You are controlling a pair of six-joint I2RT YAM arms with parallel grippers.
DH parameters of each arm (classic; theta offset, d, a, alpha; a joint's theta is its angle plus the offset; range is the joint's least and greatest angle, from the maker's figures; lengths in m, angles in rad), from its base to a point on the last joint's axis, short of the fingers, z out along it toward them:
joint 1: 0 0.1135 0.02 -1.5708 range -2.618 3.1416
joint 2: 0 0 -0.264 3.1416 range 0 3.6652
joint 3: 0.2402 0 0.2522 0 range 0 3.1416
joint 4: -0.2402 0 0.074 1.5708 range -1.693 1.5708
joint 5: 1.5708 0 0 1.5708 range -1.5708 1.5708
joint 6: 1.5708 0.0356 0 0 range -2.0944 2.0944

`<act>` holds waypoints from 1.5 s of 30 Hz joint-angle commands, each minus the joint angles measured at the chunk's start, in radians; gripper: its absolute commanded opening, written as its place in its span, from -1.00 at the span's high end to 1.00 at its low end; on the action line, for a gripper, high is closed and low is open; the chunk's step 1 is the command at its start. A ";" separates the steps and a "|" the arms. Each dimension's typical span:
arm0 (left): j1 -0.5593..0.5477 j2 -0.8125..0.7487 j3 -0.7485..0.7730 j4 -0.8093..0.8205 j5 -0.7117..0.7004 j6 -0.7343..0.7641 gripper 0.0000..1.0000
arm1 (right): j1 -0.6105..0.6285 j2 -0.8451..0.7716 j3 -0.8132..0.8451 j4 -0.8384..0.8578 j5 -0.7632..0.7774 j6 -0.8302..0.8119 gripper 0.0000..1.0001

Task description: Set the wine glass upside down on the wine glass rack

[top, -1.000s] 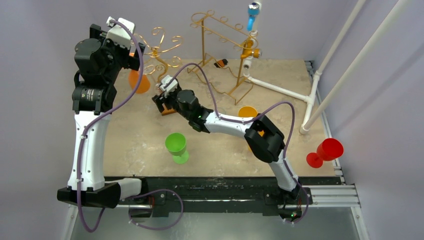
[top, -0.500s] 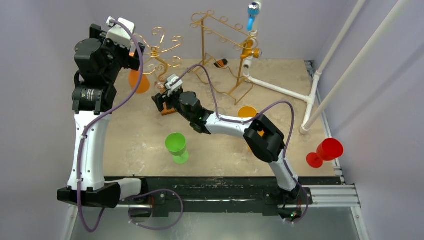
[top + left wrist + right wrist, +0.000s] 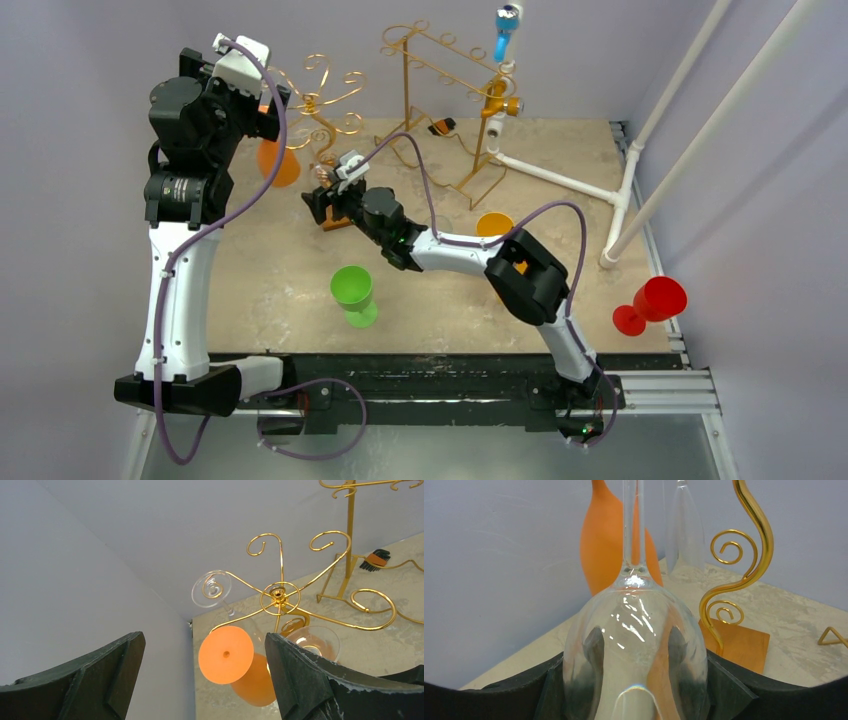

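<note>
- Two arms are seen at work over the table (image 3: 262,268); the right one is stretched far toward the back left, the left one is raised high beside the wine glass rack (image 3: 318,100).
- The clear wine glass (image 3: 636,645) is held upside down by the right gripper (image 3: 636,690): its bowl is clasped between the two dark fingers (image 3: 549,690), with the stem pointing straight up.
- The top of the stem and the foot are cut off in the right wrist view, so it cannot be told whether the foot has been hooked onto a rack arm.
- The glass is positioned just beside the rack's gold stem, above the near side of the rack's wooden base (image 3: 740,645).
- The left gripper (image 3: 204,650) is spread wide with nothing between its fingers, and is aimed nearly level at the rack's hub.
- An orange glass (image 3: 226,654) and a second clear glass (image 3: 211,588) are hung upside down from the rack's curled arms.
- A green glass (image 3: 352,290) is stood upright near the table's front.
- A red glass (image 3: 650,302) is seen tilted at the far right edge.
- A taller gold rack (image 3: 440,70) is placed at the back.
</note>
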 commanded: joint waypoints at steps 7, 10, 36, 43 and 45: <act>0.005 -0.020 0.007 0.018 -0.001 0.014 -0.97 | -0.009 0.010 0.022 0.055 0.009 0.038 -0.38; 0.005 -0.019 0.009 0.019 -0.001 0.015 -0.97 | -0.010 0.017 0.024 0.045 0.001 0.038 -0.47; 0.005 -0.027 -0.063 0.021 0.006 0.031 -0.97 | -0.024 -0.248 -0.239 0.026 -0.066 0.046 -0.98; 0.005 -0.035 -0.105 -0.018 0.093 0.035 -0.95 | -0.024 -0.424 -0.219 -0.346 -0.062 0.080 -0.93; 0.005 -0.041 -0.112 -0.024 0.112 0.017 -0.96 | -0.025 -0.453 -0.158 -0.518 -0.026 0.079 -0.87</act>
